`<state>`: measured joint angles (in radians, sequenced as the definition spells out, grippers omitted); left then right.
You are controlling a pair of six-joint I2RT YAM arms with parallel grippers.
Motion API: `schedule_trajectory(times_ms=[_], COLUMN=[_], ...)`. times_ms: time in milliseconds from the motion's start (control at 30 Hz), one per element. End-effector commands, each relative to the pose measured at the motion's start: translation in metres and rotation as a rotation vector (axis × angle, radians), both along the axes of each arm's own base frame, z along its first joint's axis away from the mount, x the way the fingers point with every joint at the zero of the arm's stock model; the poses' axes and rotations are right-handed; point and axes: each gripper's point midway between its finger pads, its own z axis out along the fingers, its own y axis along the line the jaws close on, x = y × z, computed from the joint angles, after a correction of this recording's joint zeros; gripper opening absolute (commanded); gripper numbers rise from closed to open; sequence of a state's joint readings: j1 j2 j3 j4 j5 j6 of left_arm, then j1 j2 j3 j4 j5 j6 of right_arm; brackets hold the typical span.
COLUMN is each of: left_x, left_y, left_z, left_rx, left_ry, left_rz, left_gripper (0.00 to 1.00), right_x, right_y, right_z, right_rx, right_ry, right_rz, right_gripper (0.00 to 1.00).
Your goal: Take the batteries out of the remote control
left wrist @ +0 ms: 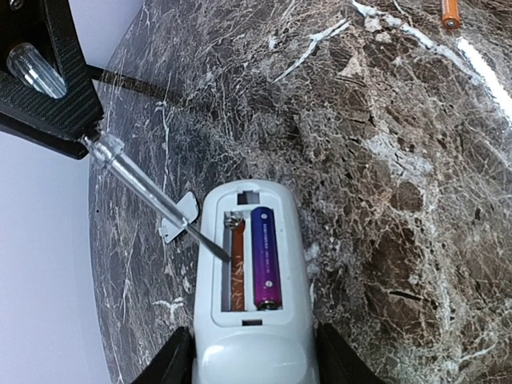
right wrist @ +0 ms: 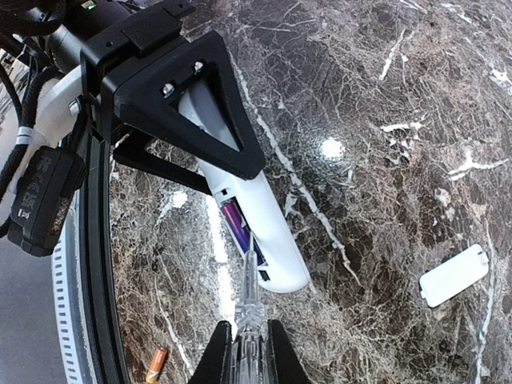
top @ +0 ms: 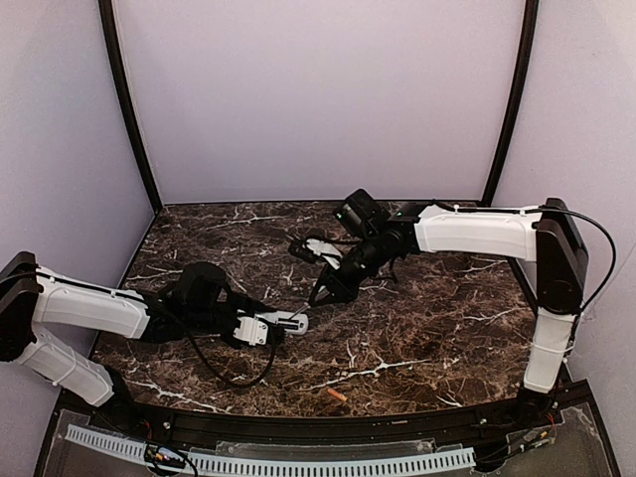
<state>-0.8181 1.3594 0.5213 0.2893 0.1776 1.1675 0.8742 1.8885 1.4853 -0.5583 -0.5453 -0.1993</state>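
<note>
My left gripper (left wrist: 252, 364) is shut on the white remote control (left wrist: 248, 320), which lies back side up with its compartment open. One purple battery (left wrist: 266, 256) sits in the right slot; the left slot (left wrist: 234, 272) is empty. My right gripper (right wrist: 250, 352) is shut on a clear-handled screwdriver (right wrist: 250, 296), its tip inside the compartment beside the purple battery (right wrist: 238, 224). An orange battery (top: 336, 396) lies loose on the table near the front edge. In the top view the remote (top: 288, 321) lies between both grippers.
The small flat white cover piece (right wrist: 454, 275) lies on the marble table beside the remote, also in the left wrist view (left wrist: 178, 216). The orange battery shows in the wrist views (left wrist: 450, 12) (right wrist: 157, 364). Walls close in the table's back and sides.
</note>
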Motion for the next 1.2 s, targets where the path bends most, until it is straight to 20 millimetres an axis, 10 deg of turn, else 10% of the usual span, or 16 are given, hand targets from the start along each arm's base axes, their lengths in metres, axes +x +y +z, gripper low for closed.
schedule_trajectory(times_ms=[0,1167], left_x=[-0.004,0.013], left_y=[-0.006,0.0], left_z=[0.01,0.019], left_rx=[-0.026,-0.021], left_ry=[-0.004,-0.141], left_rz=[-0.031,0.019], left_gripper=[0.01,0.0], right_x=[0.004,0.006], right_y=[0.014,0.034], right_z=[0.006,-0.036], right_rx=[0.062,-0.031], right_ry=[0.004,0.192], right_rz=[0.02,0.005], right_gripper=[0.0,0.0])
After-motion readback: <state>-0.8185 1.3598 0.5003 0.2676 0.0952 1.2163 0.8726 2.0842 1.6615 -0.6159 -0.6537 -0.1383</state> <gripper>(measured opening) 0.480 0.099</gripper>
